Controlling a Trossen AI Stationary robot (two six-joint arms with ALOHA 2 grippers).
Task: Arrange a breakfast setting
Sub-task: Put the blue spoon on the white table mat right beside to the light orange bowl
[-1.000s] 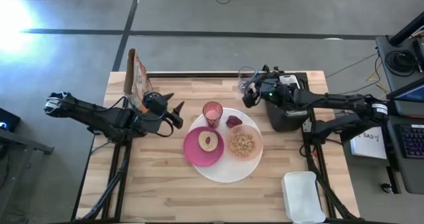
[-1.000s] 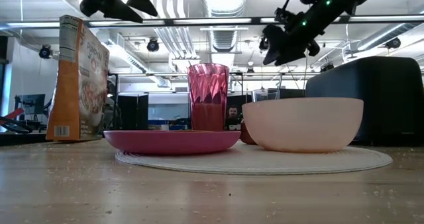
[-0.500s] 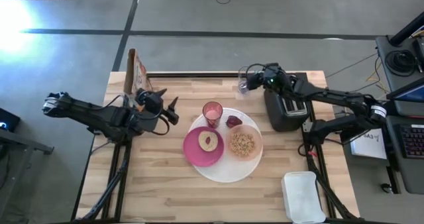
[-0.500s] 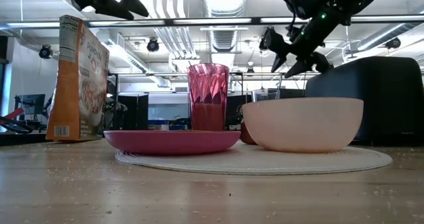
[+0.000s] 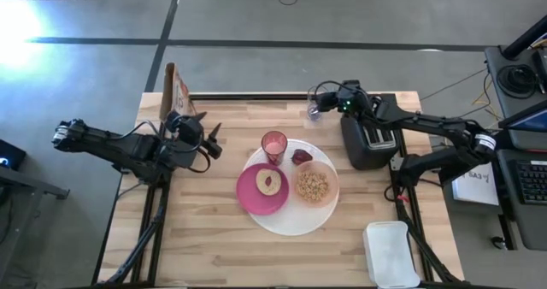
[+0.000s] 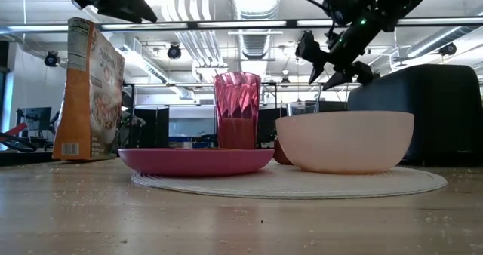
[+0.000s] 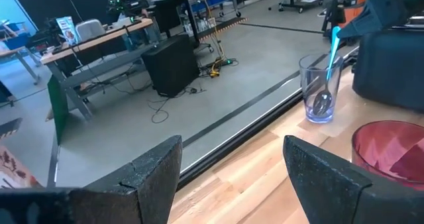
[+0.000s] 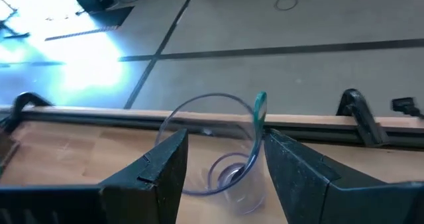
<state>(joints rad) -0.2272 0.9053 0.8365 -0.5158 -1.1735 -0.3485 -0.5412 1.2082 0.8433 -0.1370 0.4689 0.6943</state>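
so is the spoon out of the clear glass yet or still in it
In it. The teal-handled spoon stands in the clear glass, bowl down; the right gripper is open above the glass.

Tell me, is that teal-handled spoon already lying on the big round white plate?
No. The teal-handled spoon stands inside a clear drinking glass at the table's far edge, apart from the large round white plate.

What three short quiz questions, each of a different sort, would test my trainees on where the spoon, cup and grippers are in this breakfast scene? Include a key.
1. True or false: the teal-handled spoon lies on the magenta plate.
2. Which gripper hovers over the clear glass? A) left gripper B) right gripper
3. Fill in: the peach bowl sits on the large ____ plate.

Key: 1 false; it stands in the clear glass. 2 B, fingers open. 3 white.
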